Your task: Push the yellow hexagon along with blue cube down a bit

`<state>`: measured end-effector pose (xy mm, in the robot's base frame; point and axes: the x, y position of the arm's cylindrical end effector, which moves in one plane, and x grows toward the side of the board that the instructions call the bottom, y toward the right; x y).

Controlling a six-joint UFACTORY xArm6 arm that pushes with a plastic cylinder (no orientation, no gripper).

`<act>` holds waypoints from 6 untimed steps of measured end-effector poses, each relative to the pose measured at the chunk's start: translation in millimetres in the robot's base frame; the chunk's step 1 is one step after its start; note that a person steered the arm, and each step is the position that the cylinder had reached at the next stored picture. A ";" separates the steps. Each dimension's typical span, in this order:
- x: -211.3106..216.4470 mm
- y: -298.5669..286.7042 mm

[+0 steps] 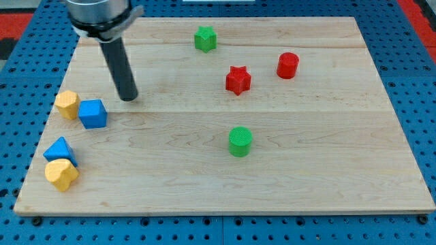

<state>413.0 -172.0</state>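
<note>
The yellow hexagon [67, 104] sits near the board's left edge, touching the blue cube [92, 113] on its right. My tip [128, 99] rests on the board just up and to the right of the blue cube, a short gap apart from it. The dark rod rises from the tip toward the view's top left.
A blue triangle block [60, 150] and a yellow heart [61, 174] lie at the lower left. A green star [205, 39], a red star [238, 80] and a red cylinder [287, 65] are at the upper middle and right. A green cylinder [240, 141] stands mid-board. The wooden board [327, 170] lies on a blue pegboard.
</note>
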 end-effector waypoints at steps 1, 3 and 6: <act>43.2 -21.3; 25.4 35.2; -9.3 -73.9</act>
